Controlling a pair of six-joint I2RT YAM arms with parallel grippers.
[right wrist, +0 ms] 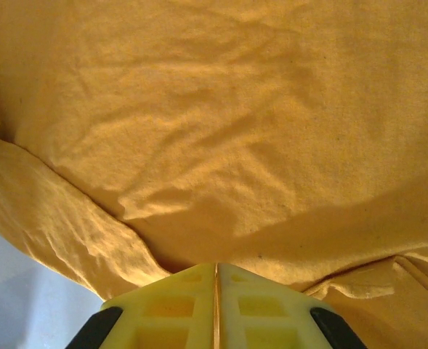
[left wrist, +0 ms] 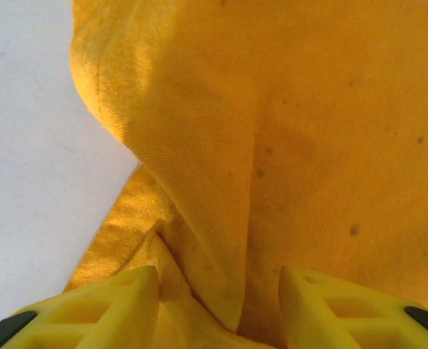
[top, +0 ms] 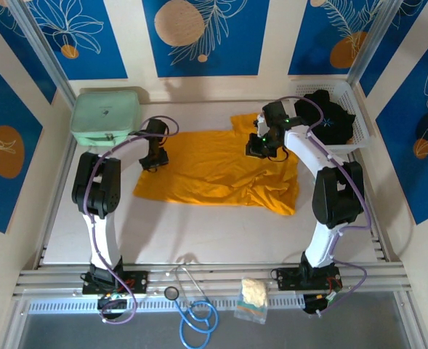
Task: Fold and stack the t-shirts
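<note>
Orange-yellow t-shirt (top: 214, 174) spread nearly flat at the centre of the pale surface (top: 199, 233), its near right corner rumpled and a sleeve projecting at the far edge. The left gripper (top: 154, 161) stands over the shirt's left border. In the left wrist view its yellow fingers (left wrist: 112, 305) sit partly closed on either side of a raised ridge of cloth that fills the gap between them, with bare surface visible to the left. The right gripper (top: 259, 149) stands over the shirt's far right part, beside the sleeve. In the right wrist view its fingers (right wrist: 177, 302) are pressed together, and creases in the cloth run up to their tips, but the fingers hover above it, holding nothing. A black t-shirt (top: 330, 116) lies bundled in the white basket (top: 364, 138) at the far right corner, apart from the orange-yellow one.
</note>
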